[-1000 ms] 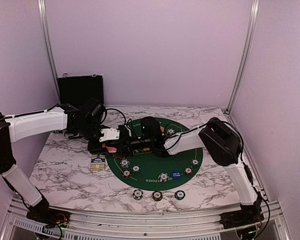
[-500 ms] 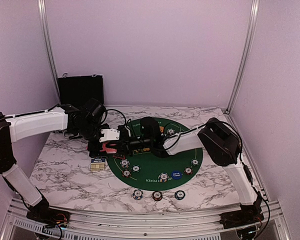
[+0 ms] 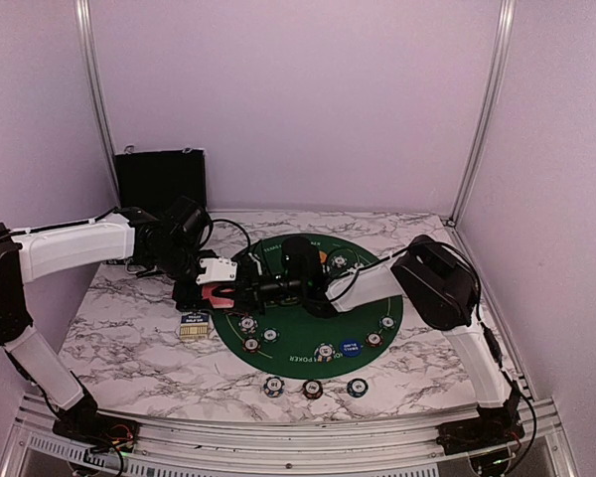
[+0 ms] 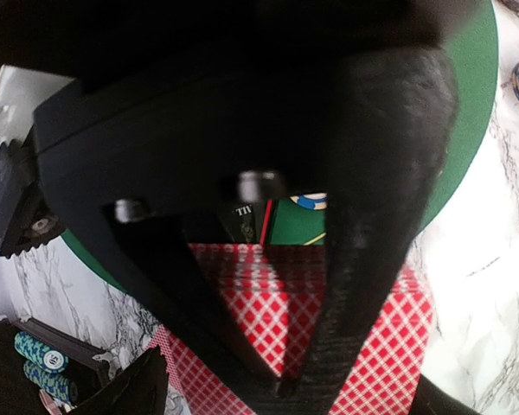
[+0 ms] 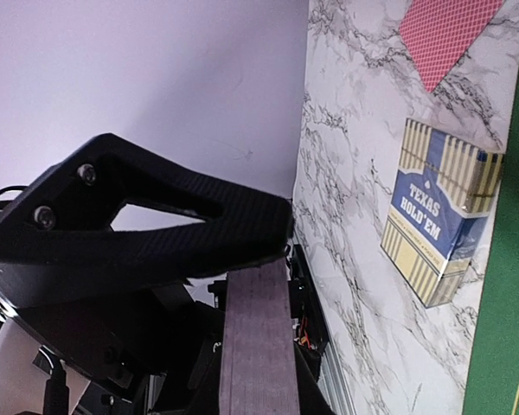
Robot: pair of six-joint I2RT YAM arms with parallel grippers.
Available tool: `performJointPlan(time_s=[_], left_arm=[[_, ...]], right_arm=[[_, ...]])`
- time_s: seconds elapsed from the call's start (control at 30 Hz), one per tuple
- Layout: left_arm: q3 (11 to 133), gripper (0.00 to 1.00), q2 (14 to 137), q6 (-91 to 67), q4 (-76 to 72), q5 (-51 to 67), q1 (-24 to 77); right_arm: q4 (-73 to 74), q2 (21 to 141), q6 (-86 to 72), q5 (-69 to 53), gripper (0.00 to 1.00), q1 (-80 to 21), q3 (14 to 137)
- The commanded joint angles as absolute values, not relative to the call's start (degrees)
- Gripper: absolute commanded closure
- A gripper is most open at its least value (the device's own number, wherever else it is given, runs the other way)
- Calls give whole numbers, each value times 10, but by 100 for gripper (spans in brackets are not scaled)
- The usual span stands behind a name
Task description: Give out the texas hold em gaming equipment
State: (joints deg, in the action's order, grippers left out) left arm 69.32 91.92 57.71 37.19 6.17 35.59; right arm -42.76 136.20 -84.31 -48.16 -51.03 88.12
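I'd say this is a robotics lab test booth: plain lilac wall panels (image 3: 298,99), aluminium posts (image 3: 487,109), a marble-print surface (image 3: 129,338), and the left arm (image 3: 70,248) and right arm (image 3: 437,283) bolted to a rail (image 3: 278,437) along its near edge.

the striped card box (image 5: 441,220) reads "texas hold'em"; the green mat's (image 3: 377,298) edge reads "poker".

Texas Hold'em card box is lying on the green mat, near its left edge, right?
Not quite. The Texas Hold'em card box lies on the marble table, just off the left edge of the green mat, not on it. The top external view shows this.
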Motion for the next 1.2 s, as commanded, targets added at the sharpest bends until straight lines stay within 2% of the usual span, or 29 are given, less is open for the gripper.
performJointPlan(time_s=[0.0,0.13,0.2,0.37,0.5,0.7,0.93,1.0,1.17], left_arm=[[699,22,923,588,396,71,358],[702,30,924,588,402,73,359],[704,34,923,587,404,73,359],[709,39,922,584,406,75,359],[717,47,925,580,406,74,359],[722,49,927,573,406,74,359],[728,58,933,559,405,71,359],[732,62,933,557,406,69,359],[727,62,934,561,406,58,360]], right_arm=[[-478,1366,-855,-490,98,-514,882],[-490,1373,-863,-493,97,-514,885],[-483,1373,-860,-493,92,-514,885],[-458,1373,-842,-490,86,-513,889],[-424,1376,-820,-488,82,-513,896],[-379,1376,-788,-485,78,-513,897],[-374,1372,-784,-483,52,-513,905],[-375,1372,-786,-483,47,-513,907],[-387,1373,-798,-486,38,-511,915]])
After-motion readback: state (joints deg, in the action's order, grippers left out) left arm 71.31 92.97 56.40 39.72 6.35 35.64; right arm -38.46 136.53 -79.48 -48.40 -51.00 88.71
